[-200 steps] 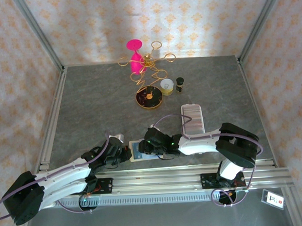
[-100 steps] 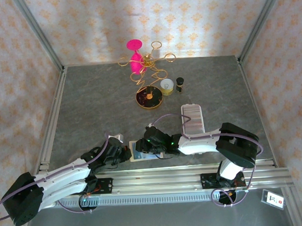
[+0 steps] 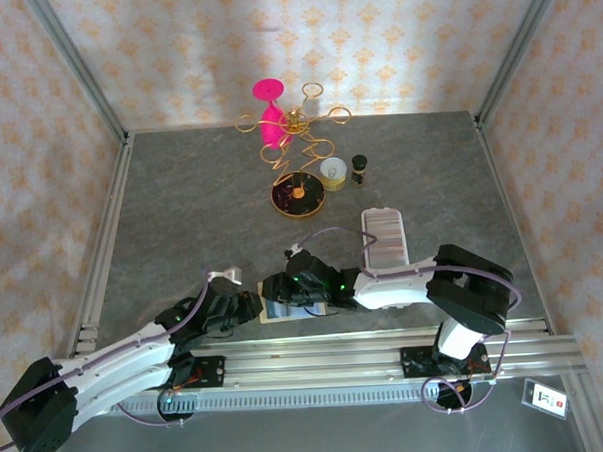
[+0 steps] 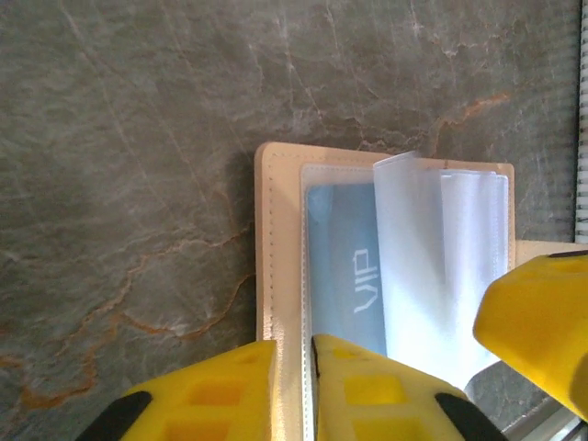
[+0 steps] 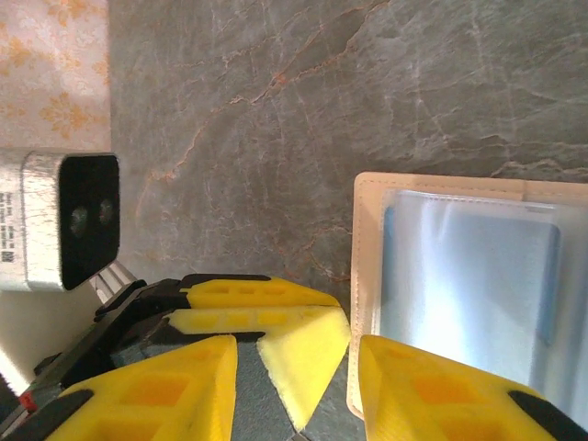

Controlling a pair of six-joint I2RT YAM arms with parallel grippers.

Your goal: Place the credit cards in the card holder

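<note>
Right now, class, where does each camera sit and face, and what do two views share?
Top external: above, behind the bases, facing down at the table; both arms, left tool, right tool.
Left wrist: on the left arm, facing down at the card holder; own fingers below.
Right wrist: on the right arm, facing down at the holder's edge; own fingers below.
Shared: both wrist views show the blue credit card.

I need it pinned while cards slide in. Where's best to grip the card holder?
Probably pinch the card holder by its bare stitched beige border, coming in flat from the left arm's end: it lies open, and the clear sleeves cover the rest.
</note>
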